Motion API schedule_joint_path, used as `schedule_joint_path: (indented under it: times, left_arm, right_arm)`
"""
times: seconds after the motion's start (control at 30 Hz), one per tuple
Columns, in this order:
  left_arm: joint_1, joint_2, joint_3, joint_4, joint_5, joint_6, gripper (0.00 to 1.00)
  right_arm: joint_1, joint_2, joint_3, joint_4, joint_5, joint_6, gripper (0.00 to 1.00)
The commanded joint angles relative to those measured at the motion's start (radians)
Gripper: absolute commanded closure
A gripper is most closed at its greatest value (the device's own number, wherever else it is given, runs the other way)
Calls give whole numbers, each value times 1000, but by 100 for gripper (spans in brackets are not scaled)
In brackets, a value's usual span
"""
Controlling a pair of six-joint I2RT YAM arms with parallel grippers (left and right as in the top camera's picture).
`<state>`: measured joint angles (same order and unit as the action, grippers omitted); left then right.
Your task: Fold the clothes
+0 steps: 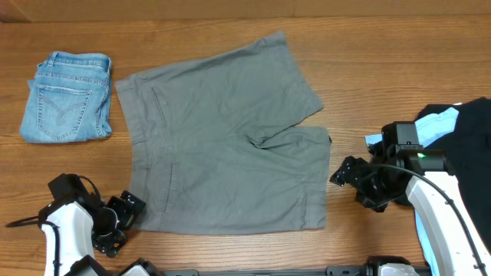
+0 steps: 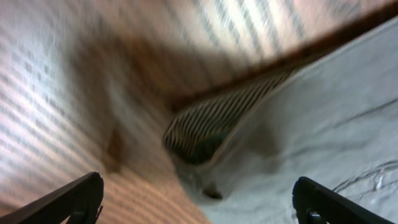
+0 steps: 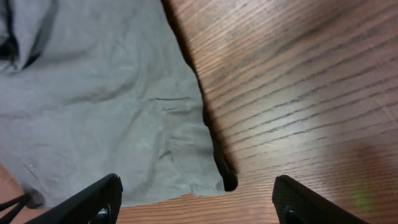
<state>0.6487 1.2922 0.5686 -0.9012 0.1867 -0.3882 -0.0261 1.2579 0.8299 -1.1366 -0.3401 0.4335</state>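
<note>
Lying flat at the middle of the table (image 1: 368,46), the grey shorts (image 1: 222,138) spread with the waistband toward 9 o'clock and the legs toward 3 o'clock. Folded light-blue denim (image 1: 67,97) sits at 10 o'clock, apart from them. A black garment (image 1: 469,130) and a sky-blue garment (image 1: 436,123) are heaped at the 3 o'clock edge.

At 7 o'clock the left gripper (image 1: 126,215) hovers just beside the waistband corner, spread wide and empty. At 4 o'clock the right gripper (image 1: 344,172) sits by the lower leg hem, jaws likewise wide, holding nothing.

grey shorts (image 2: 336,124) blurred, black garment (image 1: 476,134) cropped
</note>
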Motion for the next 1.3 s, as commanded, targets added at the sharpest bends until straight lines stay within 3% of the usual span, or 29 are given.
schedule_joint_path:
  times: [0.0, 0.07, 0.17, 0.23, 0.27, 0.37, 0.63, 1.07, 1.27]
  left_arm:
    - [7, 4, -8, 32, -40, -55, 0]
    - [7, 4, -8, 52, -37, -96, 0]
    - [7, 4, -8, 64, -35, -115, 18]
    - [7, 4, -11, 58, -32, -114, 20]
    - [7, 4, -13, 52, -32, -114, 25]
    - [7, 4, -30, 58, -36, -114, 53]
    - [7, 4, -40, 61, -40, -113, 96]
    - [7, 3, 58, -7, 129, 23, 96]
    - [7, 3, 89, -28, 129, 39, 96]
  right_arm:
    - [0, -2, -5, 8, -2, 9, 19]
    - [0, -2, -5, 10, -2, 9, 19]
    - [0, -2, -5, 12, -2, 9, 19]
    - [0, -2, -5, 17, -2, 9, 18]
    - [0, -2, -5, 19, -2, 9, 19]
    - [0, -2, -5, 32, -2, 9, 19]
    - [0, -2, -5, 24, -2, 9, 18]
    - [0, 47, -16, -111, -26, 16, 18]
    - [14, 50, -155, -29, -120, 26, 28]
